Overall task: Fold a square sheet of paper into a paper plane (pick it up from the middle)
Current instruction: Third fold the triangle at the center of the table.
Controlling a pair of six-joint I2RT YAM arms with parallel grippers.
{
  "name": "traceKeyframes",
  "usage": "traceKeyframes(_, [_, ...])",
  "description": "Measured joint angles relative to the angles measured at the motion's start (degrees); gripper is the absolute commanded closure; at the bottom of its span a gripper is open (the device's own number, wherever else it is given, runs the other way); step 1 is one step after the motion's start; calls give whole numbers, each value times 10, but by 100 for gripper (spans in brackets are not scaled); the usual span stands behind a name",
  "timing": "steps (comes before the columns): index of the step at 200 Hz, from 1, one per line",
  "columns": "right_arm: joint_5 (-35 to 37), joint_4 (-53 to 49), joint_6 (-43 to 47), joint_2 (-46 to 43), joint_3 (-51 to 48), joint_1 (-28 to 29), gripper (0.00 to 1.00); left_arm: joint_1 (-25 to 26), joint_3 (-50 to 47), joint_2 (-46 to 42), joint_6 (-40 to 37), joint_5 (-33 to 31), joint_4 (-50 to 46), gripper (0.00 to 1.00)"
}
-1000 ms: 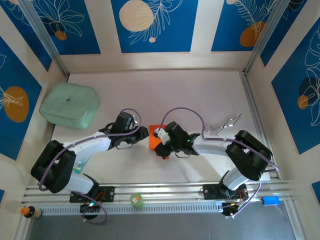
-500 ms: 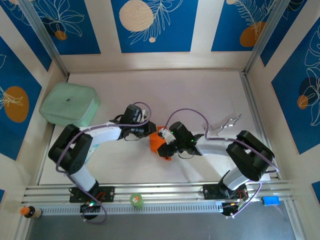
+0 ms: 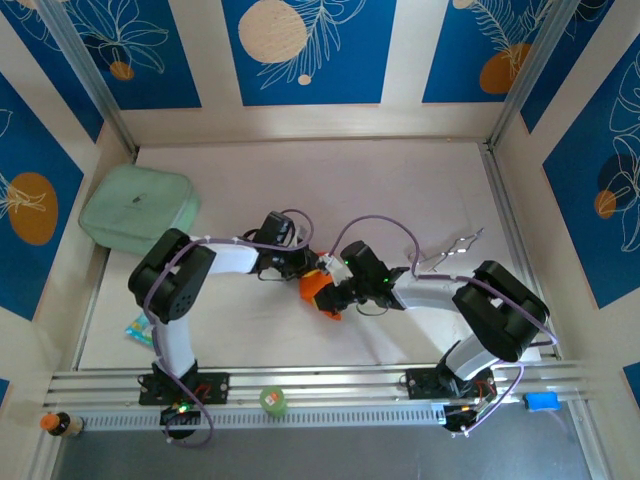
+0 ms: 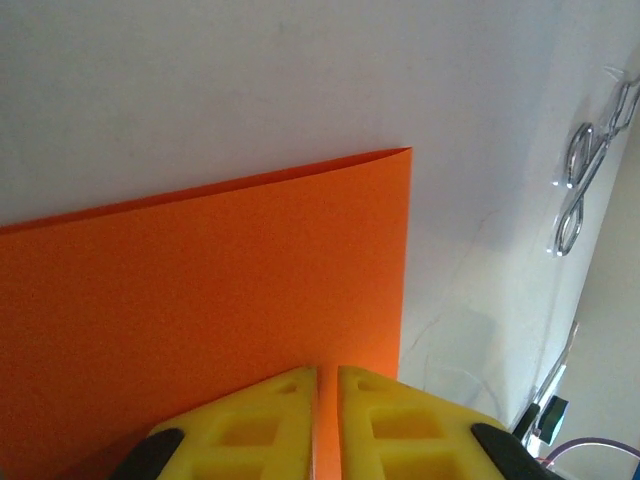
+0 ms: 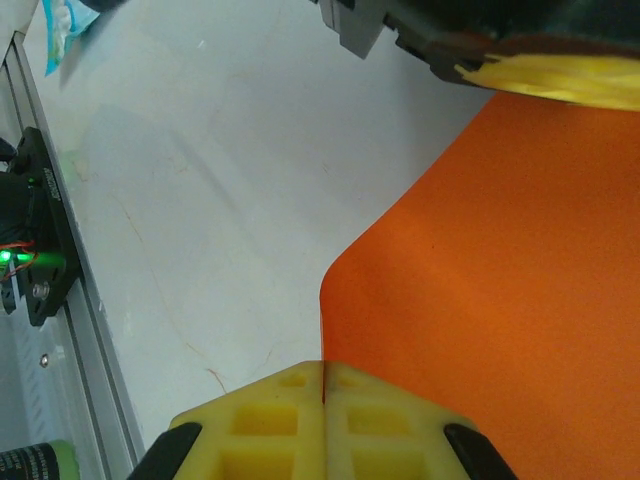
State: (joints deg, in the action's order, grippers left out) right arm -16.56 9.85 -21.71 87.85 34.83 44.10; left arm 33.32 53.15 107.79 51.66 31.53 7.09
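I am pinching the square sheet of paper (image 4: 200, 300), well to the right of the green pad (image 3: 138, 210), with my left claw (image 4: 327, 378) and my right claw (image 5: 323, 378) both squeezed on it, and I think I should be moving them slowly together so it is not ripping.

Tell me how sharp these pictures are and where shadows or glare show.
Top external: even light, sharp, with soft shadows on the table. Left wrist: the orange paper is crisp, and the metal tool glints. Right wrist: the right gripper looks slightly soft up close, and faint shadows fall beside the paper.
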Motion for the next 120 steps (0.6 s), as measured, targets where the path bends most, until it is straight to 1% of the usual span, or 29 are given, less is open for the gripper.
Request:
traceKeyframes(41, [-2,0,-7,0,0,-4,95,-1,2,9,-12,5,-2,89])
traceKeyframes(82, [1,-1,-19,1,0,-22,95,-1,2,12,-12,10,0,89])
traceKeyframes(120, [19,-12,-26,2,0,-36,95,-1,2,12,-12,11,0,89])
